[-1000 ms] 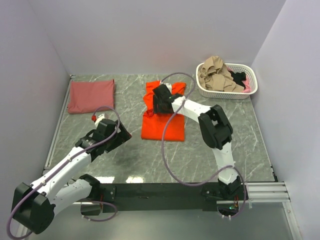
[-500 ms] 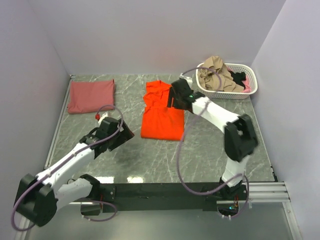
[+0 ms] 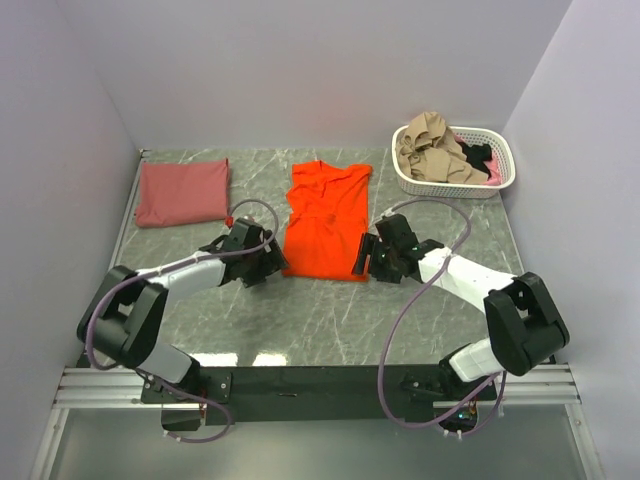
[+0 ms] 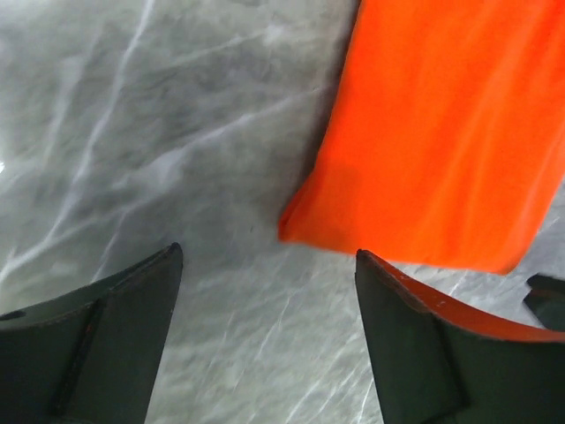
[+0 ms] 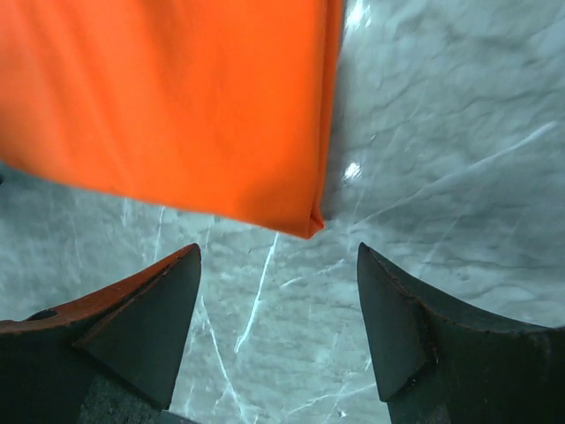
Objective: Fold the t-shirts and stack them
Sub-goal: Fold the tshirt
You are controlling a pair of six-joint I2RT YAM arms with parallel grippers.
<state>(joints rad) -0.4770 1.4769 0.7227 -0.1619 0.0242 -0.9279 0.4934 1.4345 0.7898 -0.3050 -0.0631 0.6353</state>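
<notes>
As both stand spread and empty, left claw (image 4: 265,256) has orange shirt (image 3: 325,225) hem corner just ahead-right, right claw (image 5: 278,252) just ahead-left; shirt's long axis runs away from both, equally near.

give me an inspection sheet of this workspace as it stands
surface: grey marbled table, no spills seen
job's things: orange-red t-shirt lying flat mid-table, collar end far; brick-red t-shirt folded to a rectangle at the far left, apart from it; not yet stacked
clutter: white slotted basket at the far right, heaped with tan, black and pink clothes
grippers: left gripper open at the orange-red t-shirt's near left corner; right gripper open at its near right corner; neither holds cloth
cables: purple-grey cables loop loosely over both arms
surroundings: plain pale walls on three sides; nothing else seen
</notes>
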